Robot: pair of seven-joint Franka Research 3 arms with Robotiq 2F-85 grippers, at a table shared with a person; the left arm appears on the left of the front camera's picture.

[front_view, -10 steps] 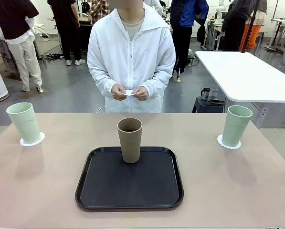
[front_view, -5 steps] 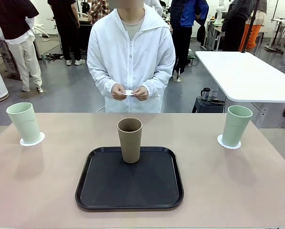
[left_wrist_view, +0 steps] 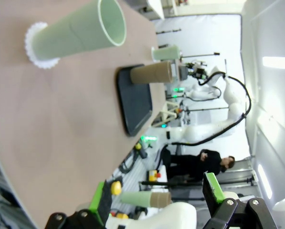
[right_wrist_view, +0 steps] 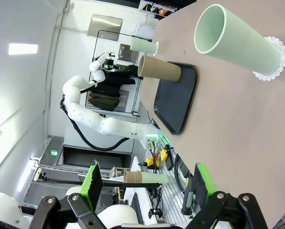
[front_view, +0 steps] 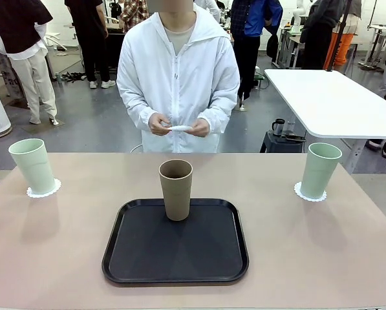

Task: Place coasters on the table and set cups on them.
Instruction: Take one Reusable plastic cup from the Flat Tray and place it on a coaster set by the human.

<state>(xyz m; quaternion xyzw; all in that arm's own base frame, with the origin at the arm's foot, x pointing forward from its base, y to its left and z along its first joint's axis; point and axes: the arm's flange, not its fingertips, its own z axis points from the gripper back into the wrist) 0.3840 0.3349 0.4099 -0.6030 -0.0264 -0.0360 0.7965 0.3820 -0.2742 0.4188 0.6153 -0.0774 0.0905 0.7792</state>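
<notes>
**Released and empty on both sides**

Saw the left gripper (left_wrist_view: 156, 198) released, green pads spread wide with nothing between them. Held it back beyond the edge of the table (left_wrist_view: 47, 124), fingers aimed along the surface, wrist rolled so that the tabletop ran sideways up its view. Nearest ahead, well apart from the pads, found the left mint cup (left_wrist_view: 78, 33) upright on the left coaster (left_wrist_view: 37, 47), with the lacy rim showing around the base.

Saw the right gripper (right_wrist_view: 147, 183) just as slack, with its jaws wide and empty. Kept the same posture, off the table's edge and rolled over, looking along the top. Well apart in front of it, found the right mint cup (right_wrist_view: 235, 40) upright on the right coaster (right_wrist_view: 272, 59).

Farther out, at mid-table between the two mint cups, found the brown cup (front_view: 176, 189) upright directly on the black tray (front_view: 175, 258), close to the tray's far rim.

Across the table, saw the person's hands (front_view: 159, 124) brought together at waist height, pinching the third coaster (front_view: 180, 128) between them, clear of the tabletop.
</notes>
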